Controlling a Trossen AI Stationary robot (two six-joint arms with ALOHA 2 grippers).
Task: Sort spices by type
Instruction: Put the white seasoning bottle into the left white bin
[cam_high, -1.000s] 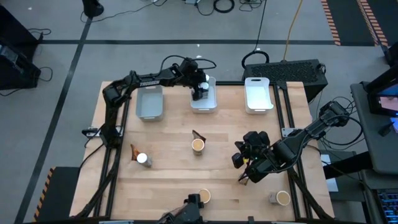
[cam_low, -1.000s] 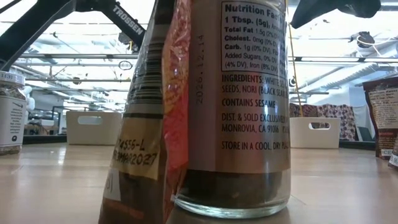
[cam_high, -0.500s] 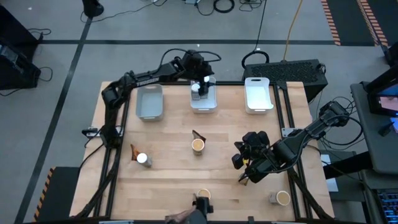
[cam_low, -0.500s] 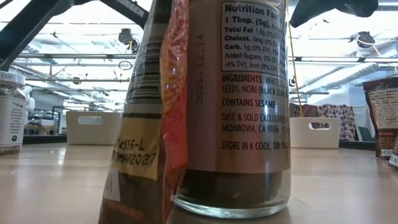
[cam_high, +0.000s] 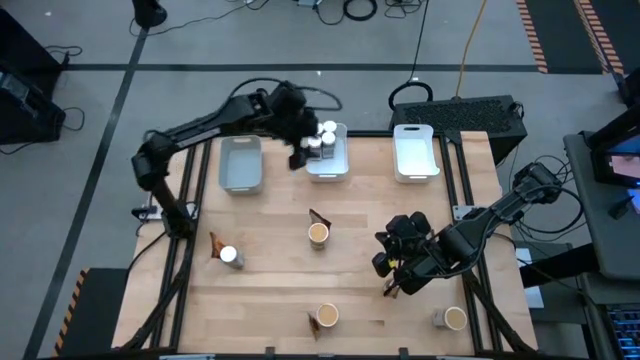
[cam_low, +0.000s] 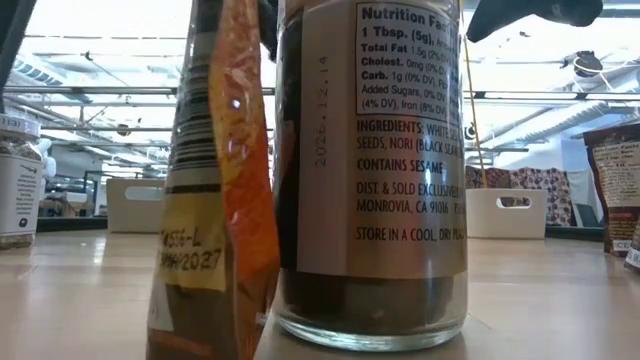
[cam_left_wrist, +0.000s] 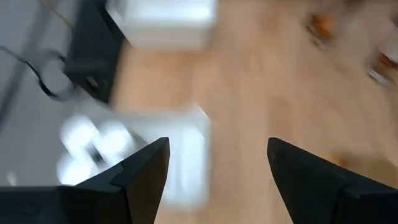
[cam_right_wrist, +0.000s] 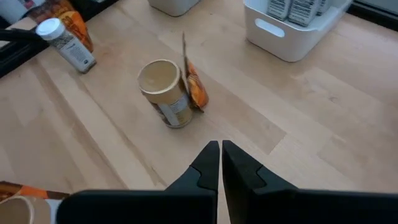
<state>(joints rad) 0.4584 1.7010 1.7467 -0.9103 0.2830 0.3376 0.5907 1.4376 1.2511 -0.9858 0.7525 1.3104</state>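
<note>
My left gripper (cam_high: 297, 160) (cam_left_wrist: 217, 146) hovers open over the gap between the grey tray (cam_high: 240, 165) and the middle white tray (cam_high: 328, 165), holding nothing. White-capped jars (cam_high: 322, 140) (cam_left_wrist: 93, 146) stand in that middle tray. On the table stand a tan-topped tub (cam_high: 318, 233) (cam_right_wrist: 166, 90) with a brown pouch (cam_right_wrist: 194, 87) leaning on its side, a white-capped jar (cam_high: 232, 256) (cam_right_wrist: 65, 43) beside another pouch (cam_high: 215, 244), a tub (cam_high: 327, 315) (cam_low: 370, 170) with a pouch (cam_low: 210, 200), and one tub (cam_high: 453, 318) alone. My right gripper (cam_high: 390, 288) (cam_right_wrist: 220, 149) hangs shut above the table.
A third white tray (cam_high: 416, 152) stands at the far right of the row. In the right wrist view a tray (cam_right_wrist: 292, 34) holds jars. Bare wood lies between the trays and the loose spices.
My left gripper has risen out of the middle tray and moved toward the table's left edge, leaving the white-capped jars standing in it. The pouch beside the near-edge tub has shifted and turned. A dark shape at the near edge has gone from view.
</note>
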